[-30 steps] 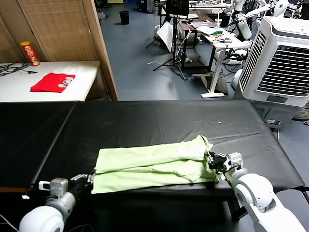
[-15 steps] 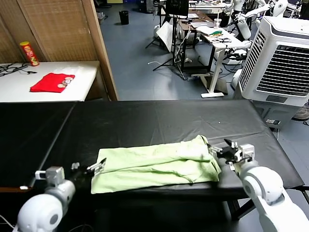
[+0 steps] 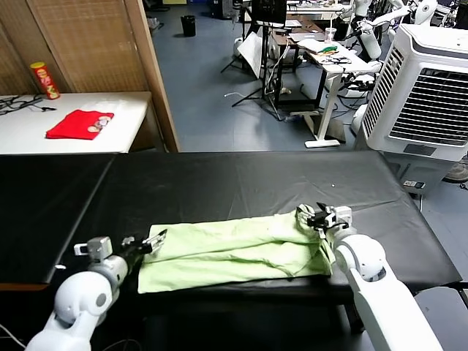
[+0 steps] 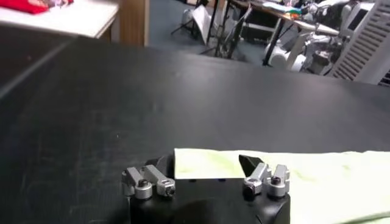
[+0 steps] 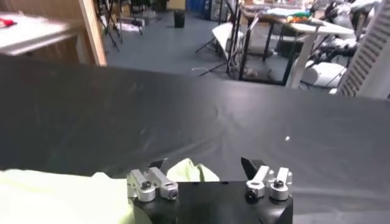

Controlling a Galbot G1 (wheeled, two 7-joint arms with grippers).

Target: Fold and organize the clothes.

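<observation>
The clothes, one pale green T-shirt (image 3: 234, 252), lie folded into a long band near the front edge of the black table (image 3: 219, 183). My left gripper (image 3: 151, 240) is at the band's far left corner. In the left wrist view that gripper (image 4: 207, 164) is open, and the shirt's corner (image 4: 201, 164) lies between its fingers. My right gripper (image 3: 312, 215) is at the band's far right corner. The right wrist view shows it (image 5: 204, 165) open around a raised bump of green fabric (image 5: 190, 171).
A red folded garment (image 3: 79, 124) and a red and yellow can (image 3: 45, 80) sit on the white side table at the back left. A wooden screen (image 3: 95, 44) stands behind it. A large white cooler (image 3: 428, 88) stands at the right.
Both grippers opened and moved from the shirt's near edge to its far corners. The shirt itself has hardly shifted.
</observation>
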